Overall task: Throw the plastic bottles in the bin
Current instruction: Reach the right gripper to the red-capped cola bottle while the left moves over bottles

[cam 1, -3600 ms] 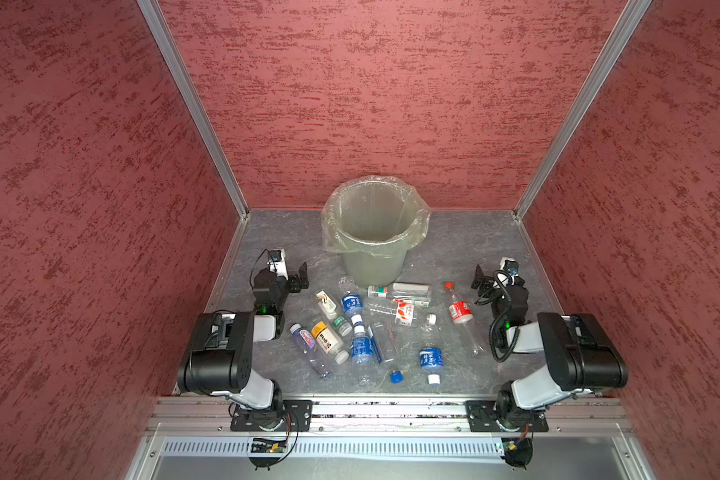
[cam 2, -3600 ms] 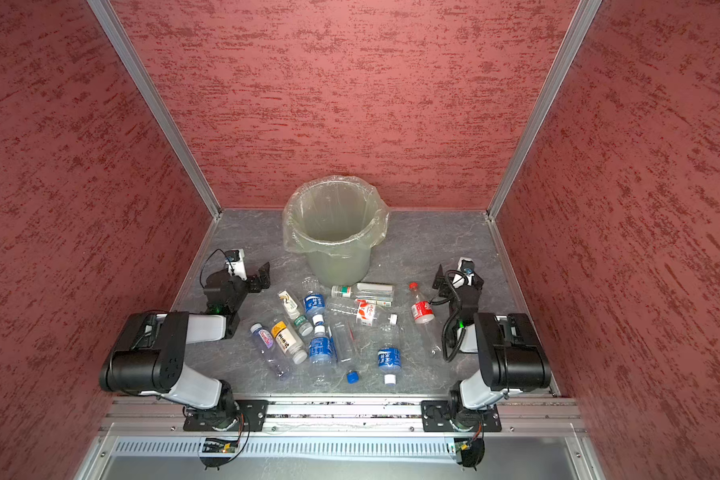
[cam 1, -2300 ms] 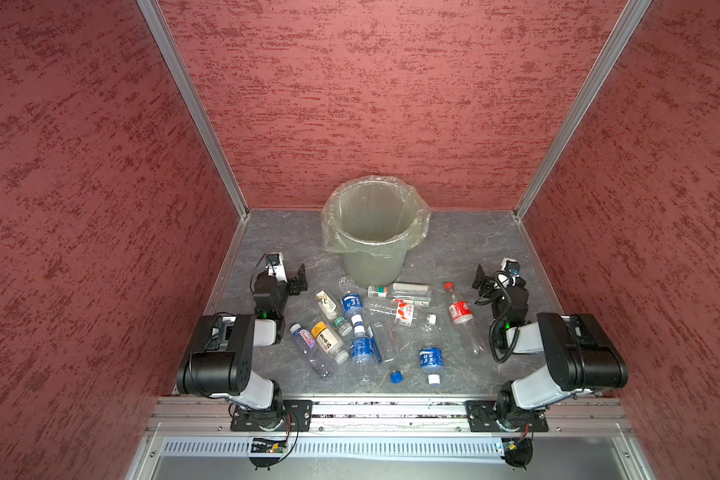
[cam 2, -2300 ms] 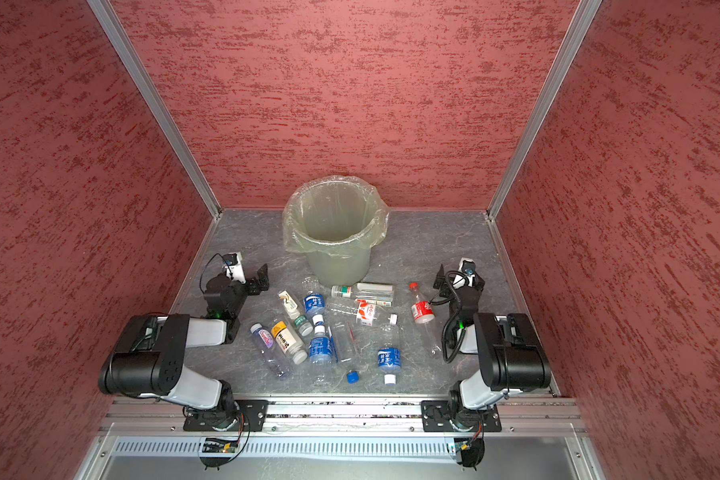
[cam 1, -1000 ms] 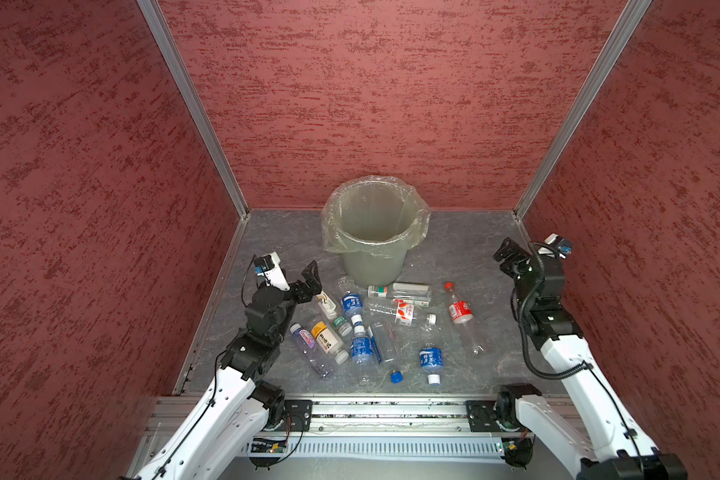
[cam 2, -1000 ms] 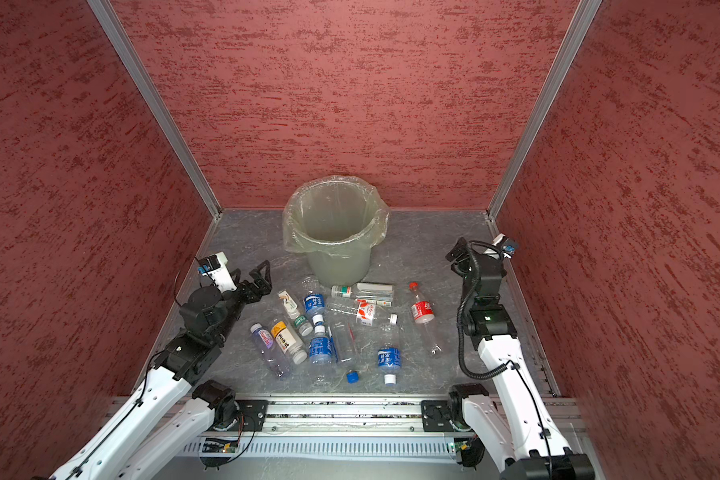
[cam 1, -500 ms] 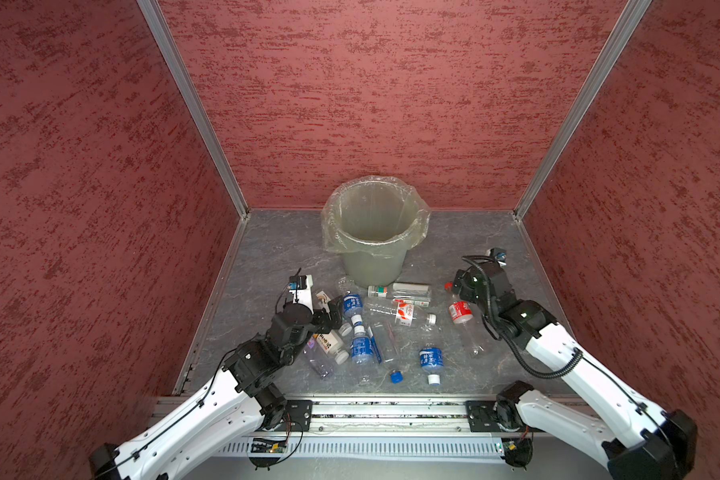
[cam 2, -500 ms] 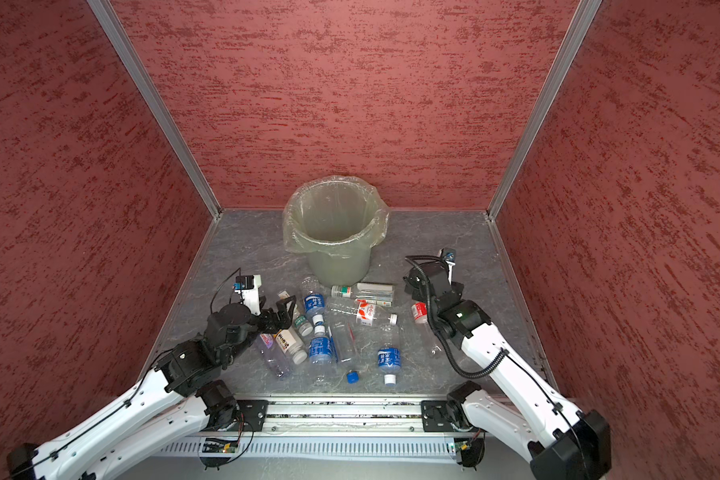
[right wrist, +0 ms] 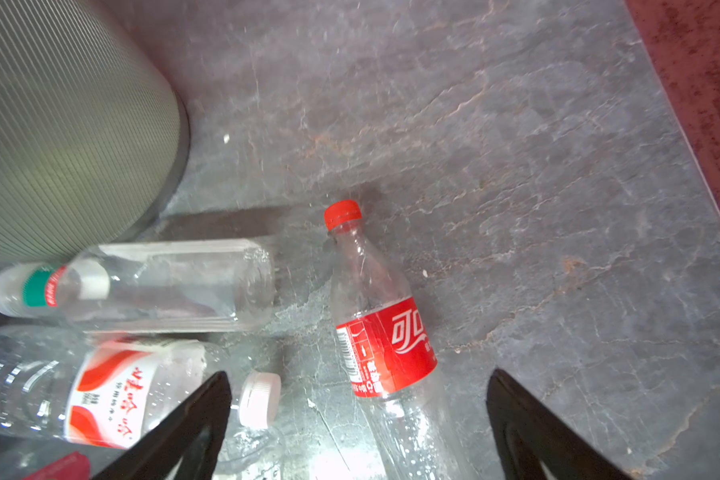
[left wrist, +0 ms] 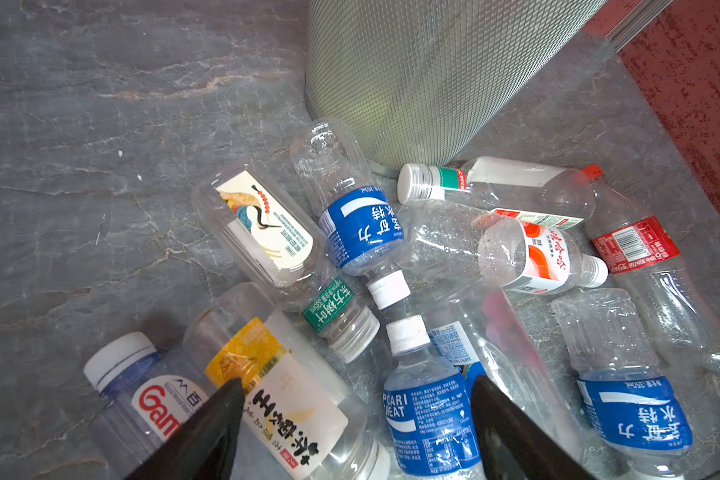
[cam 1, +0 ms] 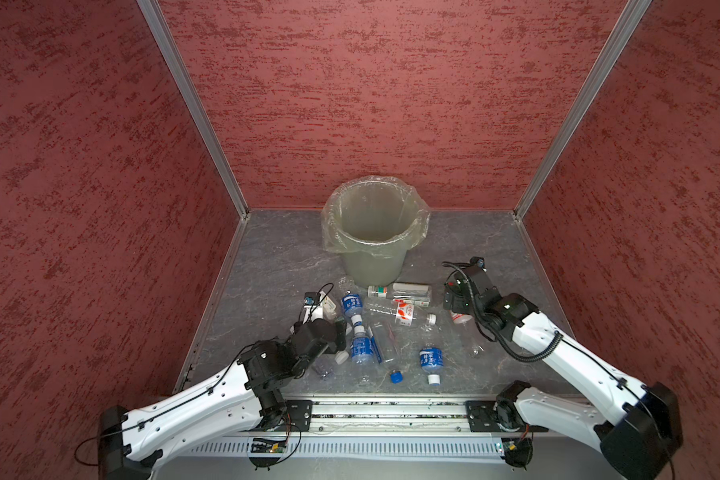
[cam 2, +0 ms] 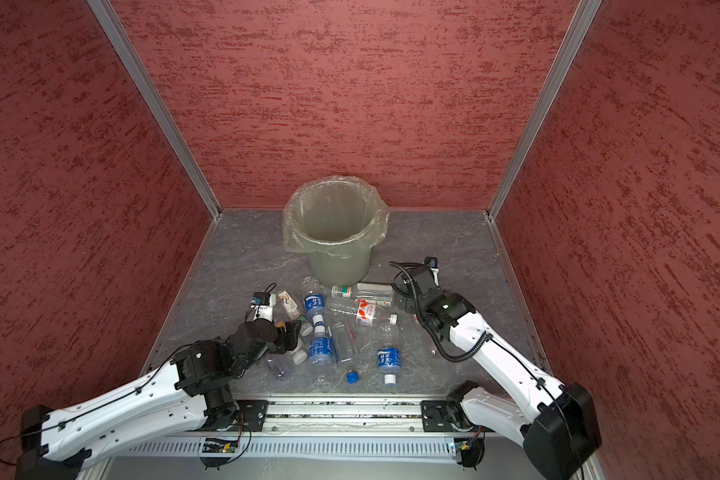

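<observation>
The bin (cam 1: 373,266) (cam 2: 339,262), grey-green with a clear liner, stands at the back middle. Several plastic bottles lie in a pile in front of it. My left gripper (cam 1: 337,332) (left wrist: 356,382) is open and low over the pile's left side. A yellow-and-white-label bottle (left wrist: 283,399) and a blue-label bottle (left wrist: 429,419) lie between its fingers. My right gripper (cam 1: 454,305) (right wrist: 358,374) is open over a red-label, red-capped bottle (right wrist: 385,345) at the pile's right edge. Neither gripper holds anything.
A clear bottle with a blue cap (cam 1: 395,376) and another blue-label bottle (cam 1: 431,359) lie near the front. A metal rail (cam 1: 375,411) runs along the front edge. Red textured walls close in the left, back and right sides. The bin's wall (left wrist: 433,75) rises just beyond the pile.
Both arms have swung inward and slightly up. The left gripper came from the left side over the pile. The right gripper came from the far right to the red-label bottle.
</observation>
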